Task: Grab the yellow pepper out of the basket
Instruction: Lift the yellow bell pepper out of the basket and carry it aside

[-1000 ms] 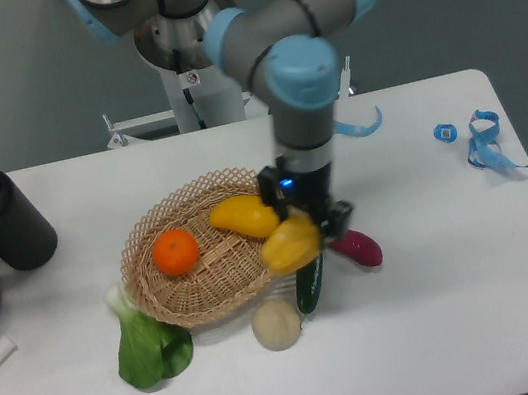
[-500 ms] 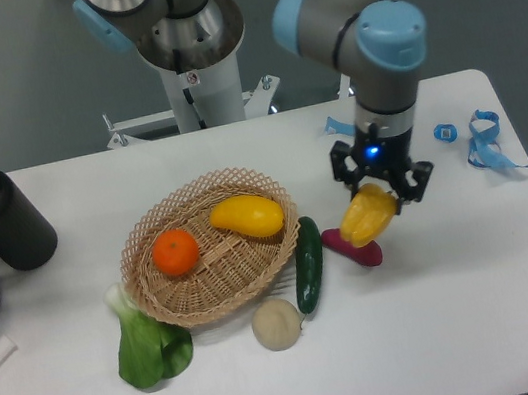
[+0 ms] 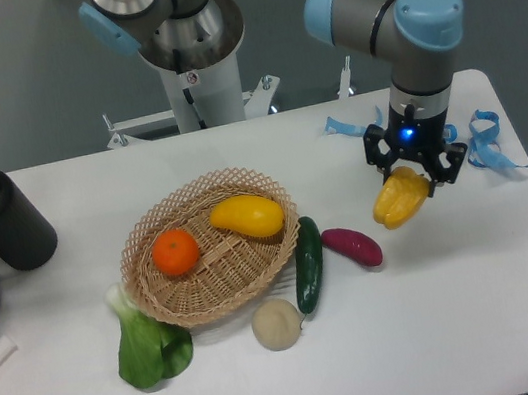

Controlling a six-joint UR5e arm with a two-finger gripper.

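My gripper [image 3: 413,176] grasps the pepper [image 3: 401,197], its long axis tilted, lower end down-left, well right of the basket [image 3: 141,250]; no readable writing

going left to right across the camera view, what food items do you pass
bok choy → orange → mango → round beige item → cucumber → purple eggplant → yellow pepper held in the gripper

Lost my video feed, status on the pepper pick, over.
Gripper shut on the yellow pepper. Pepper out of the basket, held above the table right of the purple vegetable. Nothing in the way.
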